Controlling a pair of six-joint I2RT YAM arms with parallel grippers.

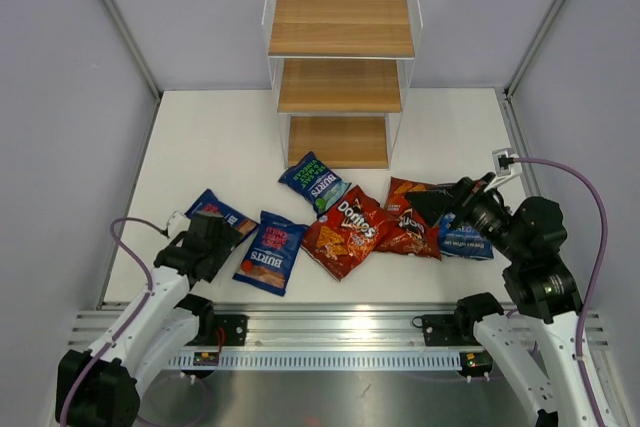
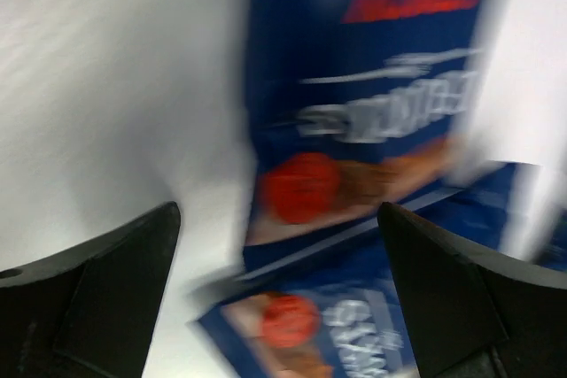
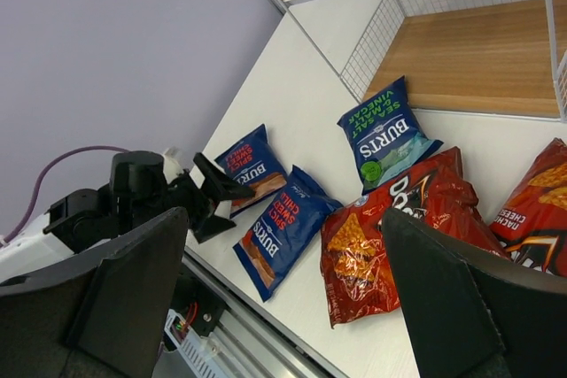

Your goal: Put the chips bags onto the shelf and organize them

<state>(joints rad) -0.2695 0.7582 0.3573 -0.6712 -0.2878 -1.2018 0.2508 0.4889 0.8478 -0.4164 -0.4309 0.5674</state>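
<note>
One white table (image 1: pixel 200 137): it holds everything. All six bags lie on it, in a row near the arms.
Shelf (image 1: pixel 340 27): it stands at the far side, apart from the bags. All three wooden boards are bare, so I think no bag is put away yet.
Right pincer (image 3: pixel 283 219): its fingers are wide apart, with nothing in them. It hangs above the right end of the row.
Left pincer (image 2: pixel 276 214): wide apart too, with nothing in it. It sits low over two blue bags at the left end.
Doritos bags (image 1: pixel 345 232): two red ones in the middle, and they overlap. Pulling one could drag the other along.
Sea Salt & Vinegar bag (image 1: pixel 315 182): blue, and the nearest one to the shelf. A bag carried over it might knock it.
Burts bags (image 1: pixel 270 252): three small blue ones. Two lie side by side on the left. One is the Sea Salt & Vinegar bag. Another blue bag is on the right, partly hidden under the right arm. The left pincer could pinch two at once. The bags are shiny and puffy, so one could slip out on the way or bump the thin wire frame.
</note>
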